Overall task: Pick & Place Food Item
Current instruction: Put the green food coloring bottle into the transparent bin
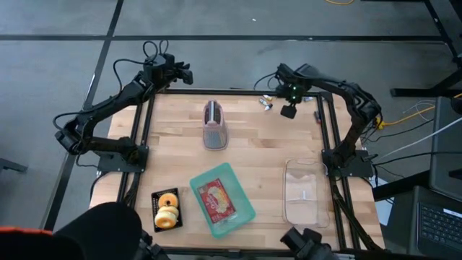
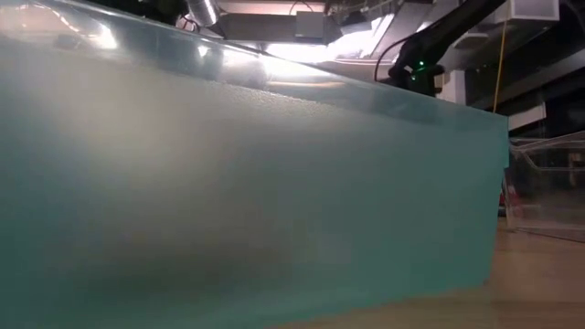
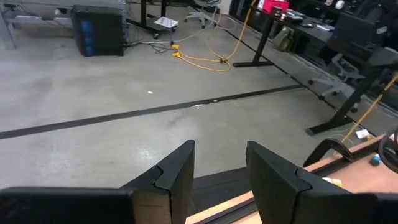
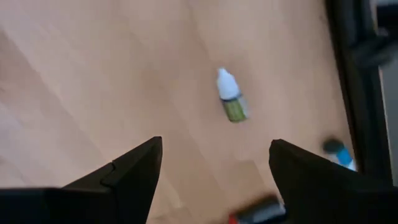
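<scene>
Food items near the table's front edge

Three glazed donuts [image 1: 167, 209] lie in a black tray [image 1: 155, 197]; just beside it, a red-labelled food packet [image 1: 216, 200] lies flat in a teal bin [image 1: 245, 209].

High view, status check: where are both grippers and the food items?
Left gripper open, empty, at table's far-left corner. Right gripper wide open above small dropper bottle, far-right. Doughnuts in black tray and packaged food in teal bin untouched. Toaster mid-table.

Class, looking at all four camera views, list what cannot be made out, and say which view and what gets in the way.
- Low view: the teal tray fills the frame, hiding the table's other items.
- High view: a dark shape covers the table's near left corner; the print on the packet in the tray is too small.
- Right wrist view: the small bottle label is blurred.
</scene>
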`<state>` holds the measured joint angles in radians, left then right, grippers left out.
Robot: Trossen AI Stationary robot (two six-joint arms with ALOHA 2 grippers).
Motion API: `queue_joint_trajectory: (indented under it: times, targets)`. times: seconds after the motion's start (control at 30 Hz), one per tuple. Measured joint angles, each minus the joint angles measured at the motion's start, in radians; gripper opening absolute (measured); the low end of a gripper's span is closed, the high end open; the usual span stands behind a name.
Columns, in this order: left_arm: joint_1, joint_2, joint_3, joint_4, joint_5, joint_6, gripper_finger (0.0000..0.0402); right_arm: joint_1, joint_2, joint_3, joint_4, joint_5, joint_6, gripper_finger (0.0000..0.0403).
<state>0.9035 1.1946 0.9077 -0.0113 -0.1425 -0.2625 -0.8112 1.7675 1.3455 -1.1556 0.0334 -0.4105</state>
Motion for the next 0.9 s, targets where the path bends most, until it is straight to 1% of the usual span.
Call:
queue_joint_trajectory:
  times: [0.13, 0.3, 0.47, 0.6, 0.9]
  targets:
    - [0.0, 0.0, 0.0, 0.0, 0.018, 0.001, 0.0141, 0.035, -0.001, -0.033, 0.024, 0.004, -0.071, 0.029]
    - [0.0, 0.0, 0.0, 0.007, 0.033, 0.003, 0.0141, 0.061, -0.001, -0.122, 0.113, 0.061, -0.128, 0.029]
    - [0.0, 0.0, 0.0, 0.015, 0.033, 0.013, 0.0141, 0.065, -0.001, -0.176, 0.163, 0.063, -0.11, 0.029]
    - [0.0, 0.0, 0.0, 0.015, 0.05, 0.012, 0.0141, 0.065, -0.001, -0.201, 0.177, 0.092, -0.094, 0.029]
    - [0.0, 0.0, 0.0, 0.015, 0.056, 0.006, 0.0141, 0.043, 0.0, -0.209, 0.298, 0.106, -0.094, 0.029]
